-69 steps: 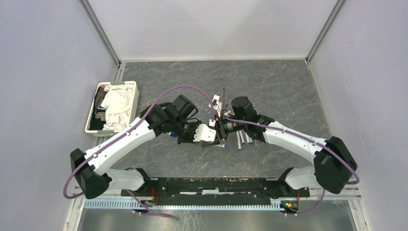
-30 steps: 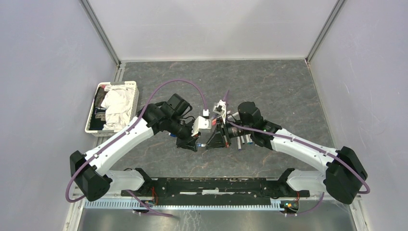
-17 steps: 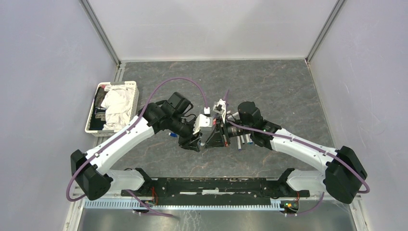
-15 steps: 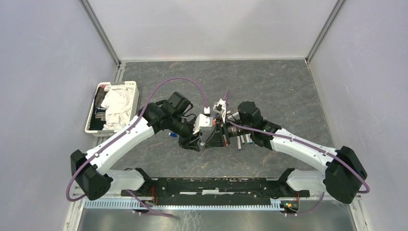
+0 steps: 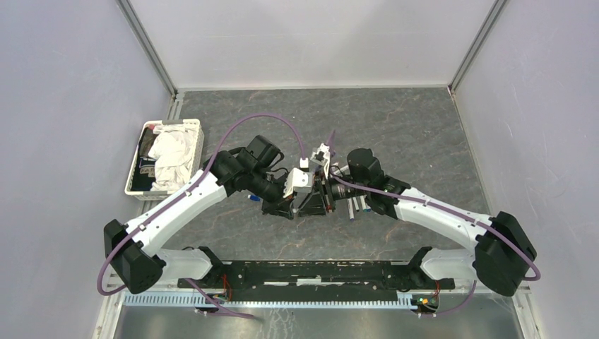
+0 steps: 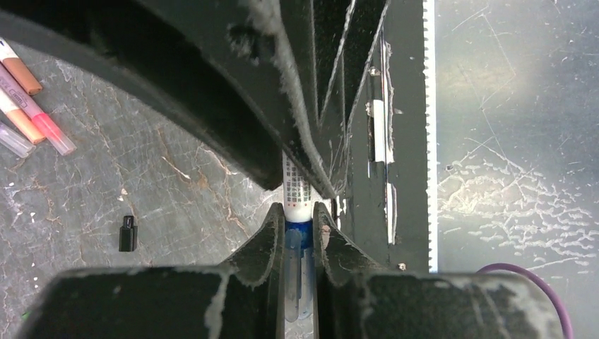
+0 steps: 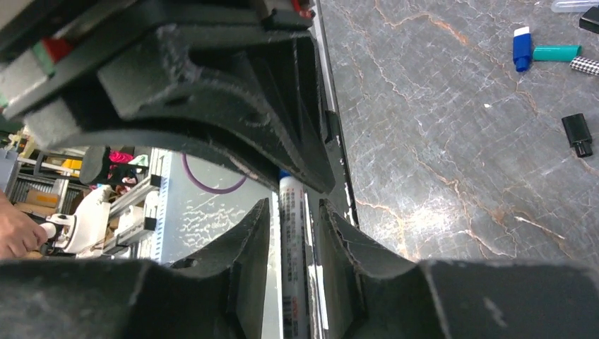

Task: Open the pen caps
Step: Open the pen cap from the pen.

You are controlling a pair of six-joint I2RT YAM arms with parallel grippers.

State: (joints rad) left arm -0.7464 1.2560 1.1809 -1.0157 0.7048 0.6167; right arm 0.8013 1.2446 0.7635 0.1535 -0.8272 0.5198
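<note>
Left jaws on blue cap (image 6: 299,234), right jaws around pen barrel (image 7: 292,212).

Well above the tabletop (image 5: 395,127) the left gripper (image 5: 292,207) at 9 o'clock and the right gripper (image 5: 312,205) at 3 o'clock meet around one pen (image 6: 297,188), with loose pens (image 5: 353,209) just beyond at 3 o'clock and a basket (image 5: 172,123) well apart at 9 o'clock.
</note>
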